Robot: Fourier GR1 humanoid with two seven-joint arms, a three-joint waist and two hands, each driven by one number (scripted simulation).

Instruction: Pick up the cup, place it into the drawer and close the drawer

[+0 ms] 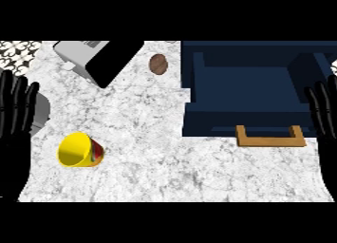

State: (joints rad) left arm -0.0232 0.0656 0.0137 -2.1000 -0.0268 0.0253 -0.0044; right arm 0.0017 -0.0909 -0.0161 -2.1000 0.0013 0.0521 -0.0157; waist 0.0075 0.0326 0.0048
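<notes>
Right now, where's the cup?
In the head view, the yellow cup stands upright on the marble counter at lower left, beside the left hand, far from the open drawer.

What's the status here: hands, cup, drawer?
Left hand and right hand open, resting at the edges. Yellow cup upright on the counter, untouched. Drawer open, nothing blocking.

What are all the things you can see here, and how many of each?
cup: 1, yellow, standing upright at the counter's lower left
drawer: 1, dark blue, open, upper right
handle: 1, tan, on the drawer's near edge
brown oval thing: 1, on the counter just left of the drawer
grey and black appliance: 1, upper left, cannot tell what it is
counter: 1, white marbled
left hand: 1, black, open, fingers up, left edge
right hand: 1, black, open, fingers up, right edge
</notes>
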